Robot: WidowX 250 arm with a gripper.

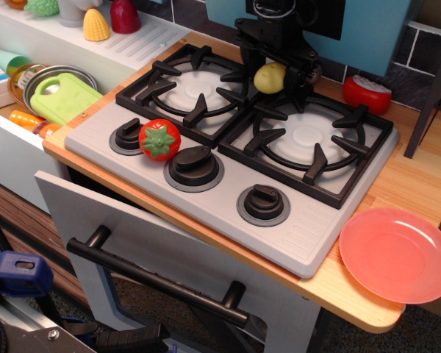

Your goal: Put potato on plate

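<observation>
The pale-yellow potato [270, 77] sits at the back of the toy stove, where the two black burner grates [309, 140] meet. My black gripper [273, 75] reaches down from above with one finger on each side of the potato, pressed against it. The left finger [250, 65] and the right finger [296, 73] both touch it. The salmon-pink plate [398, 254] lies empty on the wooden counter at the front right, well away from the gripper.
A red tomato [159, 139] rests beside the stove knobs [195, 166]. A red round toy [367, 93] lies on the counter behind the right burner. At the left, a sink holds a metal bowl with a green board [62, 96]; the yellow corn [96, 25] stands behind.
</observation>
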